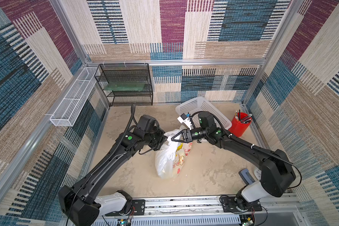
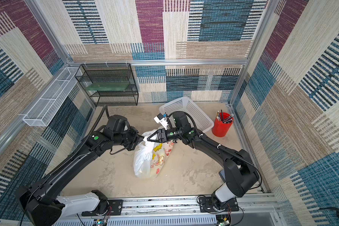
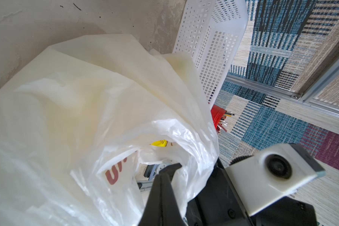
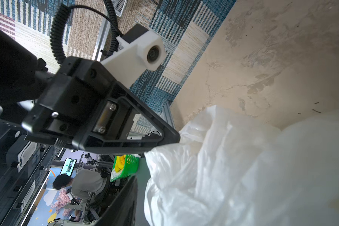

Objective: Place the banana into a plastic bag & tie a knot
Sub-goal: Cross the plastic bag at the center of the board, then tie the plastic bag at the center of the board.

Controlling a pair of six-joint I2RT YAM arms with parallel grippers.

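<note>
The plastic bag (image 1: 166, 162) lies near-to-far, its far mouth pinched in the closed left end effector (image 4: 174, 139); the right end effector (image 1: 172, 139) is just right, half open.

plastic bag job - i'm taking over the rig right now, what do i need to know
Left gripper: shut on the bunched top of the plastic bag.
Right gripper: tip at that same top, facing the left one; it is half open, not gripping.
Bag: lies bulging on the table between the arms; the banana is not plainly visible.
Done: bag looks loaded, top gathered.
Left: top not visibly tied; tie it off, then let go.
</note>
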